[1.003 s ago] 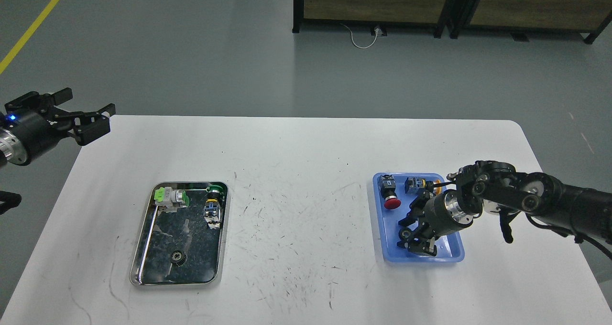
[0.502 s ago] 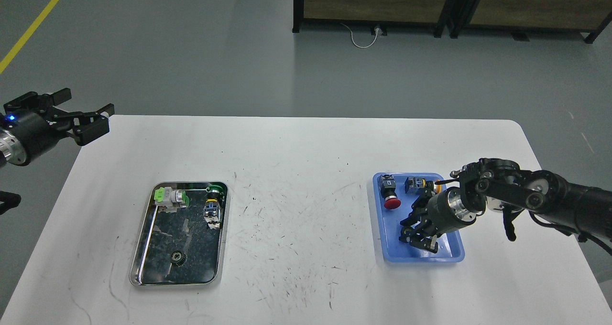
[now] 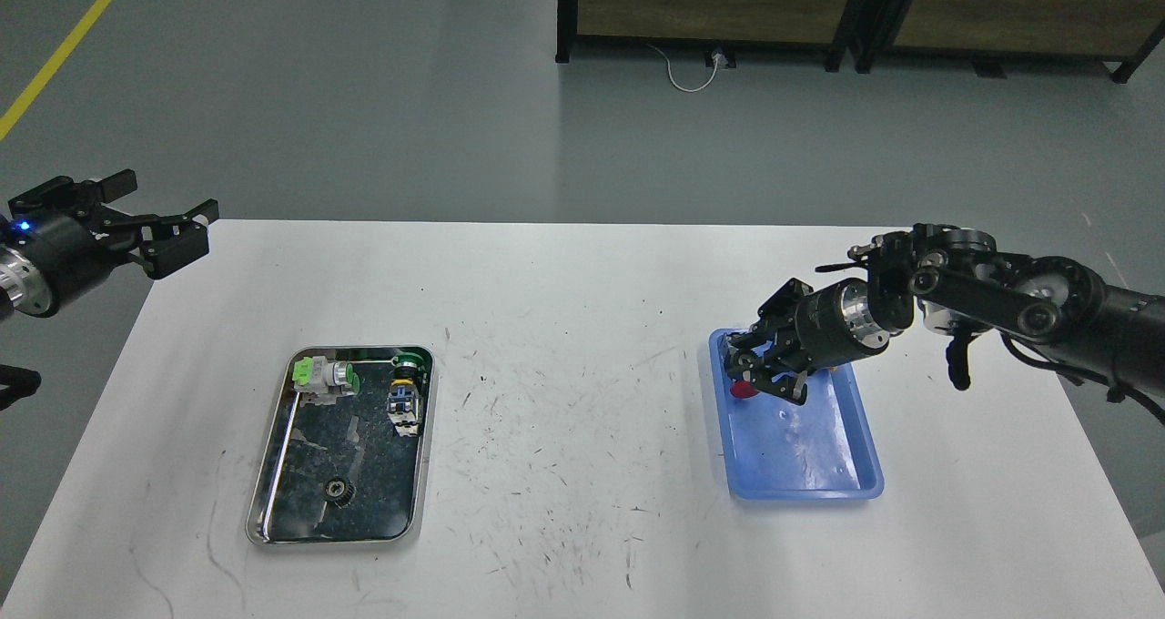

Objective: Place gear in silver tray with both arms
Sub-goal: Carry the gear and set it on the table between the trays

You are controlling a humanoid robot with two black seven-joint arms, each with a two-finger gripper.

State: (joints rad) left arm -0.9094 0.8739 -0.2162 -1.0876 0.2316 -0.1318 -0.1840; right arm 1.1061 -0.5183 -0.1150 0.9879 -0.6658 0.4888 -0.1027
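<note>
The silver tray (image 3: pixel 328 541) lies on the left of the white table. It holds a small dark gear (image 3: pixel 339 490) near its front. My right gripper (image 3: pixel 754 373) hangs over the far end of the blue tray (image 3: pixel 810 446). Its fingers are closed on a small dark round part, a second gear (image 3: pixel 740 362), held clear of the tray floor. My left gripper (image 3: pixel 159 208) is open and empty, in the air beyond the table's far left corner, well away from the silver tray.
The silver tray also holds a green-and-white switch (image 3: pixel 323 375) and a green button (image 3: pixel 411 360) with a blue-and-yellow body (image 3: pixel 403 405). A red push button (image 3: pixel 742 390) shows partly under my right gripper. Dark cabinets stand on the floor beyond the table.
My right gripper has risen from the near end of the blue tray and moved up and to the far left with the dark part. The left arm has barely moved.
</note>
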